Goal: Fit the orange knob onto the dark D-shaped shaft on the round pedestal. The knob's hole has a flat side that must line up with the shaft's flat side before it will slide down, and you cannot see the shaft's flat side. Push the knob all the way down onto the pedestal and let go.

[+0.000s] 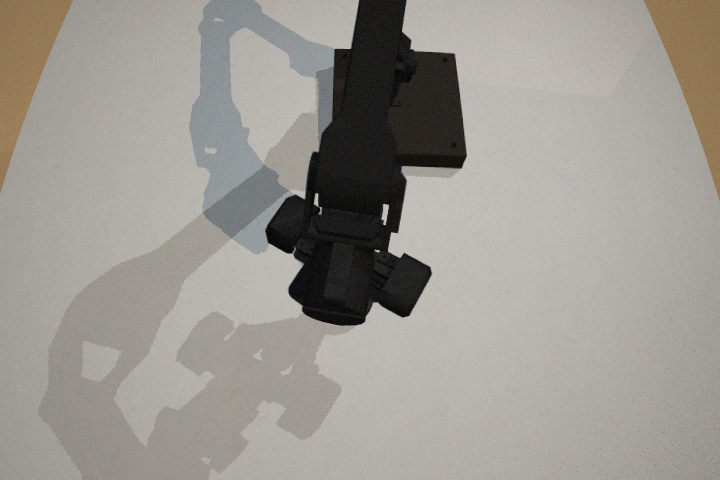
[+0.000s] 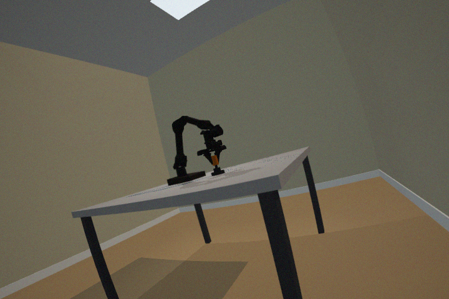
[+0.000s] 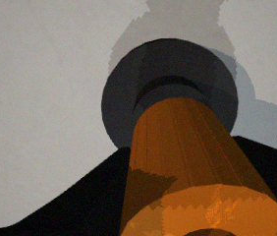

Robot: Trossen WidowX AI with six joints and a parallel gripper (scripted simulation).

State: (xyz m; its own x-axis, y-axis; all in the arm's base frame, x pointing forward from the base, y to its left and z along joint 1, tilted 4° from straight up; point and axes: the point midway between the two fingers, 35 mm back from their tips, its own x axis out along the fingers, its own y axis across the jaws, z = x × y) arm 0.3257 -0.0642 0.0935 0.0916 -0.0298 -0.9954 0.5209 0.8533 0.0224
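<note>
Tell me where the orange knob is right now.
In the wrist view the orange knob sits clamped in the jaws, directly over the round pedestal, covering its shaft.

Orange knob (image 3: 192, 177) hides the shaft — flat unseen.

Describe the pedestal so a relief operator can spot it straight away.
On the grey table, look just in front of the arm's dark flat base plate, directly under the gripper. The pedestal is a small dark round disc beneath the held orange knob, round where the plate is rectangular.
</note>
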